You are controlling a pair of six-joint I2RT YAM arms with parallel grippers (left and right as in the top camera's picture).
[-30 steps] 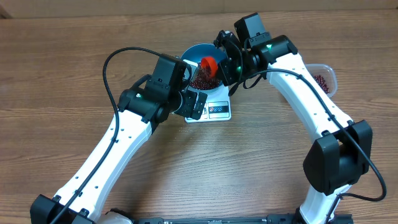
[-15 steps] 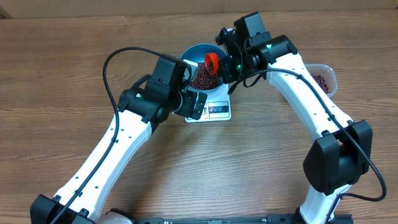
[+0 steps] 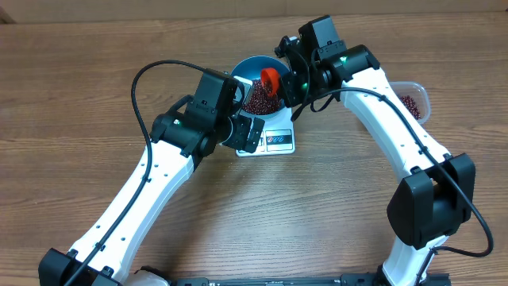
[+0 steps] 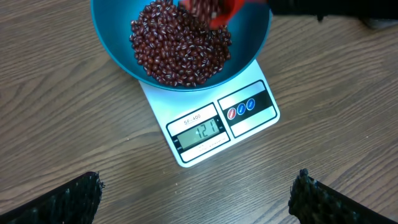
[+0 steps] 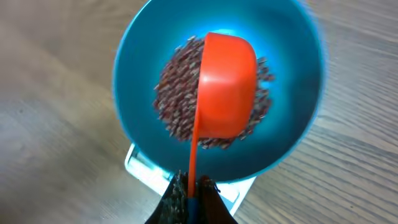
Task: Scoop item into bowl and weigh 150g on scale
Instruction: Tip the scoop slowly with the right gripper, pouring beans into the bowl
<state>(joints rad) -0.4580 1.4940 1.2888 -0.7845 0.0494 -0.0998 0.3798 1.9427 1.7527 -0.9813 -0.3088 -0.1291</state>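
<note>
Left gripper: the left gripper (image 4: 198, 186) is held above the table, its two black fingers (image 4: 71, 199) spread wide apart, with nothing between them.
Right gripper: the right gripper (image 5: 189, 196) is closed, its fingers clamped on the thin handle of an orange-red plastic scoop (image 5: 227, 84).
Scoop: the cup is held out ahead of the right fingers, over the middle of the bowl, with its rounded back turned toward the right wrist camera. Whether it touches the heap cannot be told.
Beans: many small dark red-brown beans (image 4: 180, 46) are heaped loosely in the bottom of the bowl, straight ahead of the right fingers and under the scoop. A few beside the scoop are blurred in the left wrist view.
Bowl: a round, deep, bright blue bowl (image 4: 252, 43) is set on the scale, ahead of the left fingers and beyond the display.
Scale: a small flat white rectangular kitchen scale (image 4: 158, 106) lies on the table just ahead of the spread left fingers, turned at an angle. Its grey display (image 4: 199, 130) is on the edge nearest them, and the digits read 121. A label panel (image 4: 247, 107) with three round marks sits beside it.
Tub: a clear rounded plastic tub (image 3: 413, 97) holding more such beans is seen in the overhead view, well off to the outer side of the right fingers.
Table: a brown wood-grain table (image 3: 79, 87) carries the scale and tub.
</note>
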